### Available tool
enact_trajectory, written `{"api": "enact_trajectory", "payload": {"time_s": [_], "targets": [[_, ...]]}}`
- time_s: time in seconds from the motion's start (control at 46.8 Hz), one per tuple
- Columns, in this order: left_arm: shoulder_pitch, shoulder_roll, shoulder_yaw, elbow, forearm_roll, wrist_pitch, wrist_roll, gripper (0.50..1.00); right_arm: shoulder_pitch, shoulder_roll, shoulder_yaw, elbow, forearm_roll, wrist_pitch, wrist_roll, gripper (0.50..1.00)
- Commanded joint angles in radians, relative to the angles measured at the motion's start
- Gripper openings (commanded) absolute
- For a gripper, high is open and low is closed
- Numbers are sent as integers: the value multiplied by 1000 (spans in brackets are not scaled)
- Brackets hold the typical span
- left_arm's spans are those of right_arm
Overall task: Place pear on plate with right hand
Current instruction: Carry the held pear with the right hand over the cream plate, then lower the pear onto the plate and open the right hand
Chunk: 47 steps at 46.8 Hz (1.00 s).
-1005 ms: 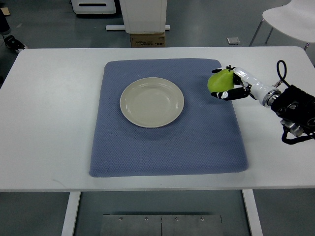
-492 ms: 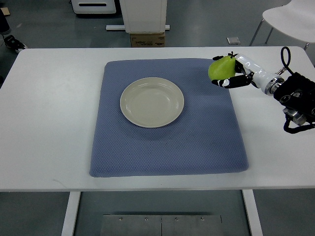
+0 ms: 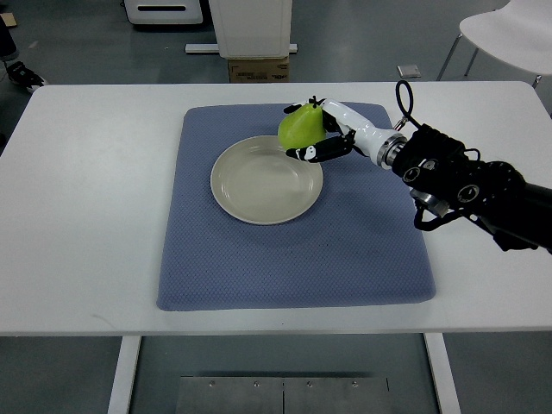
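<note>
Your plate (image 3: pixel 259 185) bowl bare, open from above. Right hand (image 3: pixel 332 138) with pear (image 3: pixel 301 128) over far-right rim. Mat (image 3: pixel 293 259) near side unobstructed.

No legible text, label, brand, number or sign found. The cardboard box (image 3: pixel 258 69) on the floor beyond the table (image 3: pixel 86 216) carries dark print along its face, too small and blurred to read. The pear (image 3: pixel 300 129), plate (image 3: pixel 259 185), blue mat (image 3: pixel 345 250) and right hand (image 3: pixel 332 138) bear no readable marking.
</note>
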State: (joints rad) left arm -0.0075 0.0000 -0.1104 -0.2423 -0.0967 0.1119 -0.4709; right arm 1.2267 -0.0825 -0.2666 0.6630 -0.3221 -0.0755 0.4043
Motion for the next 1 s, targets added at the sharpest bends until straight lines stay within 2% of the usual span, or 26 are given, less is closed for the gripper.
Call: {"api": "enact_trajectory", "payload": {"time_s": [0.0,0.235,0.62,0.641,0.705,0.727,0.983], "targets": [[1,0,0,0,0,0,0,1000,-6,26,-2,-8,0,0,-15,500],[0,0,0,0,0,0,0,1000,-21,82,-5,-32,0,-1,-27,500],[0,0,0,0,0,0,0,1000,-61,82,1,-45,0,-32,-45,500],[0,0,0,0,-1,-1,0,1000,-62,82,1,-45,0,-38,-44,526],[0,0,0,0,0,0,0,1000,-62,82,6,-45,0,-47,-39,915],[0,0,0,0,0,0,0,1000,-62,82,9,-43,0,-49,-39,999],[0,0,0,0,0,0,0,1000,-42,82,12,-34,-2,-37,-38,1000]]}}
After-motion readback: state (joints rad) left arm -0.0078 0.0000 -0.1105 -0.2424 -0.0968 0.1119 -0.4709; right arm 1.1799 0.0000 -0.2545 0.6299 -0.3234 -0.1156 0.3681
